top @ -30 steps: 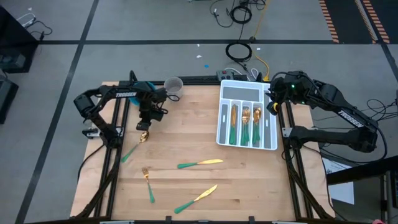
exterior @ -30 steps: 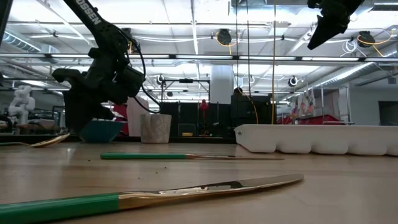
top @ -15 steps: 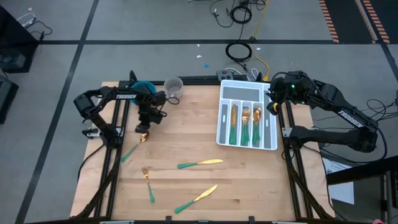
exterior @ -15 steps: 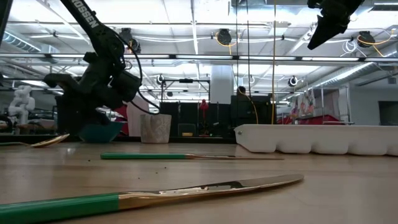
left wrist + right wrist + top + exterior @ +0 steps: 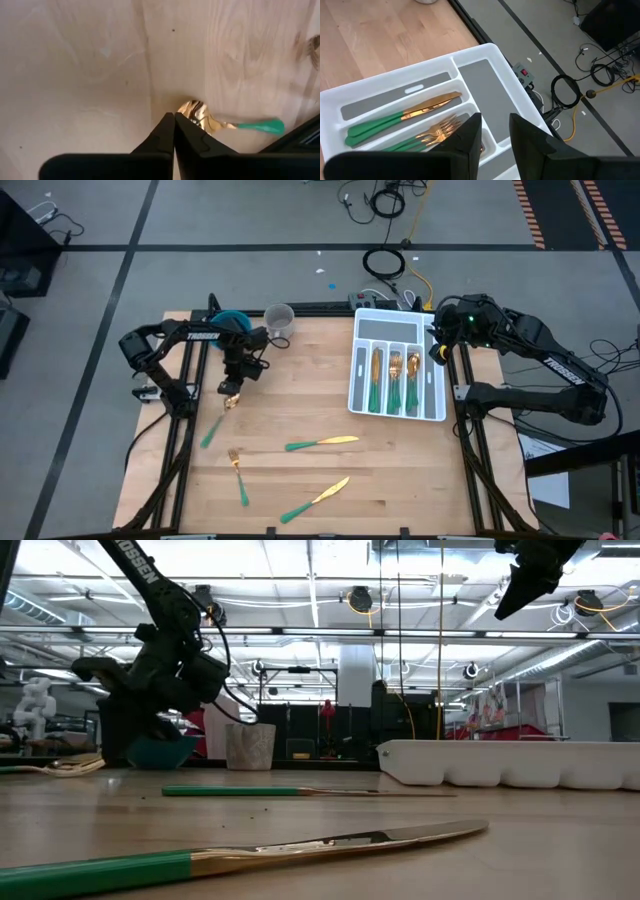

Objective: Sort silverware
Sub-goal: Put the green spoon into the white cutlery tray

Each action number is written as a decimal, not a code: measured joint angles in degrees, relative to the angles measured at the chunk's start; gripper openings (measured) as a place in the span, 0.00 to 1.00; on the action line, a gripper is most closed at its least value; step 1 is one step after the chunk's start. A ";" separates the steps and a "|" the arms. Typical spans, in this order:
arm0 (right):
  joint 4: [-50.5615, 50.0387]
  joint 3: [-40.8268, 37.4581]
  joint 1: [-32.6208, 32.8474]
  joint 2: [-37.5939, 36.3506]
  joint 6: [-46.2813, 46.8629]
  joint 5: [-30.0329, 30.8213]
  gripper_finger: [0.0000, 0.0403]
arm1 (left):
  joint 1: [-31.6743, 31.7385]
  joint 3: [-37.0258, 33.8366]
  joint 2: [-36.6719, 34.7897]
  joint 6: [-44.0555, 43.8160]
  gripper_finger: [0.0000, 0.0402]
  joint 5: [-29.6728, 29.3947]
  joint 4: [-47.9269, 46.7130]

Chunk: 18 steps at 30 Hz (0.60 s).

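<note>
A spoon (image 5: 218,418) with a gold bowl and a teal handle lies on the wooden table at the left. My left gripper (image 5: 174,119) points down at the table with its fingers shut. Its tips stand right beside the spoon's bowl (image 5: 196,111). A fork (image 5: 239,473) and two knives (image 5: 322,443) (image 5: 315,499) lie flat nearer the front edge. Several more pieces lie in the white divided tray (image 5: 432,385) at the right. My right gripper (image 5: 495,131) hangs open, high over the tray's far right corner, with nothing between its fingers. My left gripper comes from above, fingers pressed together with no gap. The spoon's bowl edge (image 5: 189,109) shows just past one fingertip (image 5: 186,131), which hides part of it. I cannot tell whether the fingertip touches the bowl. The spoon lies on the table.
A blue bowl (image 5: 230,320) and a pale cup (image 5: 279,317) stand at the table's far edge, just behind my left arm. Black frame rails run along the table's left (image 5: 180,430) and right (image 5: 470,450) sides. Bare wood lies between the spoon and the tray.
My left gripper has come down to the table beside the spoon's bowl and shut its fingers. The spoon has turned a little on the table, its handle swinging slightly toward the near edge.
</note>
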 joint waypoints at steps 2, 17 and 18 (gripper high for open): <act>-0.20 0.00 0.00 0.00 0.00 0.00 0.23 | 0.01 0.00 0.00 -0.09 0.01 -1.44 0.01; -2.53 0.00 0.00 0.00 1.25 0.02 0.23 | -0.22 7.06 0.00 -10.99 0.00 -7.03 -3.68; -2.54 0.00 0.00 0.00 1.25 0.02 0.23 | -0.42 8.25 0.01 -12.01 0.00 -6.68 -3.90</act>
